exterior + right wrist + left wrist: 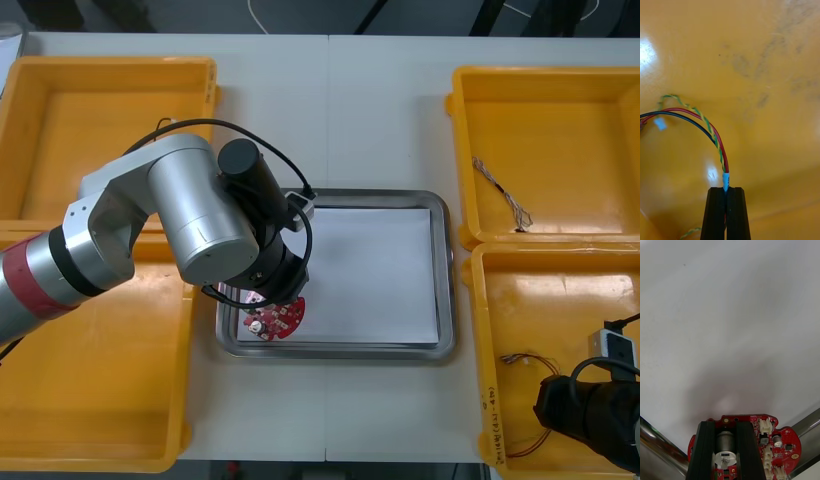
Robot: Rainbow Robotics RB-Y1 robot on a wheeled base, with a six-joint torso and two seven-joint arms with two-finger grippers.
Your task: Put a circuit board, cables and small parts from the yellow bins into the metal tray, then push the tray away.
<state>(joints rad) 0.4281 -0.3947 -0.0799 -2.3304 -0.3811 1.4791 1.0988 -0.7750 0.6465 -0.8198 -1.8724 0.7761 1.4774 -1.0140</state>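
My left gripper is shut on a round red circuit board, its fingers clamping the metal cylinder at the board's middle. In the front view the circuit board is over the near left corner of the metal tray, which is white inside. I cannot tell whether the board touches the tray. My right gripper is shut on the white-sleeved middle of a cable of red, black and twisted yellow-green wires, just above the floor of the near right bin. The right arm sits at that bin's near end.
A thin cable lies in the far right bin. Thin wires trail across the near right bin's floor. The far left bin and near left bin flank the tray, with the left arm reaching over the near one.
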